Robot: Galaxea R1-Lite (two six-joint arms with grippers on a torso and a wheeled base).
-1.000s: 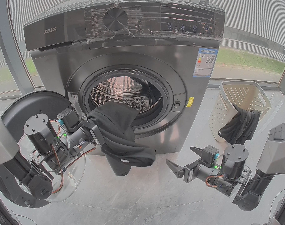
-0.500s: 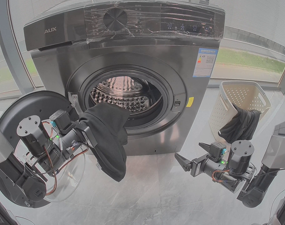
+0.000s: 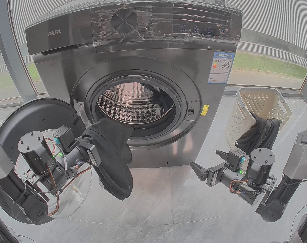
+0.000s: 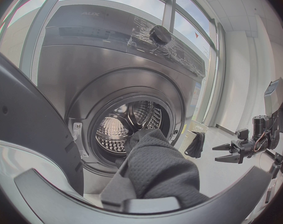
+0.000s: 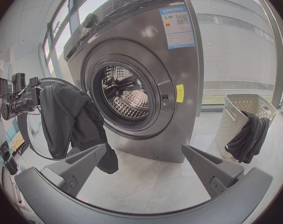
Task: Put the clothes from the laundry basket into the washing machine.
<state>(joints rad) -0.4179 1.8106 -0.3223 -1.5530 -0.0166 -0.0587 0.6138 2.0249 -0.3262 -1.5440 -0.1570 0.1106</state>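
Before the washing machine (image 3: 140, 56), the left hand (image 3: 97, 152) grips a black garment (image 3: 114, 162) draped over it.

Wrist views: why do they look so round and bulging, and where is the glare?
Left wrist view: a wide lens bows the washing machine and window frames, leaves dark corners, and makes the nearby black garment loom large. Right wrist view: same bulge; daylight glints off the steel drum. Head view: window light reflects on the film over the control panel; floor shadows are soft.

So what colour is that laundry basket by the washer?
The laundry basket is white; head view shows it best.
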